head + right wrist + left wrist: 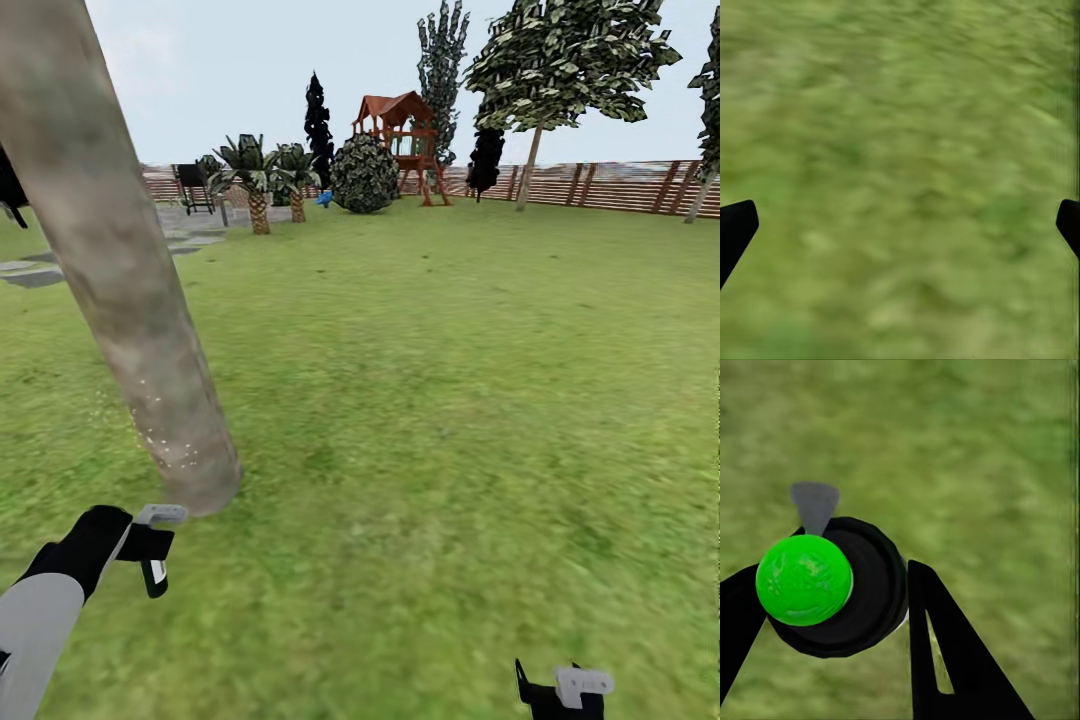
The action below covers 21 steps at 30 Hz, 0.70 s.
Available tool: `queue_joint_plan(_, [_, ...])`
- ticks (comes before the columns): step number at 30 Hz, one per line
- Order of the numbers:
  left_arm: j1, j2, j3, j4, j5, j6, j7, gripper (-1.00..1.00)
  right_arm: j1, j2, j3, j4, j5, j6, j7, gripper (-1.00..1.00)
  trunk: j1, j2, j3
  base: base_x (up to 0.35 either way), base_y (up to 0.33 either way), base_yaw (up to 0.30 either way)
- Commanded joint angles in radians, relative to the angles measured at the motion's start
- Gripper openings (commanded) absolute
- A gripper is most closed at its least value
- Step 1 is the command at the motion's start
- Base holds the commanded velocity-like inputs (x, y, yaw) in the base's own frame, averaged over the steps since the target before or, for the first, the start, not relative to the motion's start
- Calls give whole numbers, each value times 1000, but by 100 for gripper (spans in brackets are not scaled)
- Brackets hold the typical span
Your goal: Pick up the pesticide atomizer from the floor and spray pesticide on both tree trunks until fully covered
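Head view: my left gripper (155, 545) sits low on the left, just before the base of the thick tree trunk (110, 260) leaning over the lawn (450, 400); left wrist view: I see fingers (945, 660) clamped on the pesticide atomizer (832, 589), green cap up; right gripper (900, 225) spread wide over grass, holding nothing; wooden fence (600, 185) far behind.

Left hand (832, 600) clamped, right hand (900, 225) spread.

A thick, mottled beige-grey tree trunk (120, 270) leans across the lawn (450, 400), fine specks dotting its base, while the green-capped black pesticide atomizer (832, 589) sits clamped between the left gripper (832, 607) fingers.
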Motion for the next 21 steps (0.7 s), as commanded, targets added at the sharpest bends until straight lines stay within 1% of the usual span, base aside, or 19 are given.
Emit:
queue_joint_plan(1, [-1,-1,7,-2,-11,4,-9,-100,-1,0,-5,1,11,-3,-3,100,0,0,-1,87,-268,42])
queue_joint_plan(5, [-1,-1,7,-2,-11,4,-9,-100,-1,0,-5,1,11,-3,-3,100,0,0,-1,87,-269,167])
queue_joint_plan(12, [-1,-1,7,-2,-11,4,-9,-100,-1,0,-5,1,11,-3,-3,100,0,0,-1,99,-268,268])
queue_joint_plan(21, [-1,-1,7,-2,-11,4,-9,-100,-1,0,-5,1,11,-3,-3,100,0,0,-1,176,-240,261])
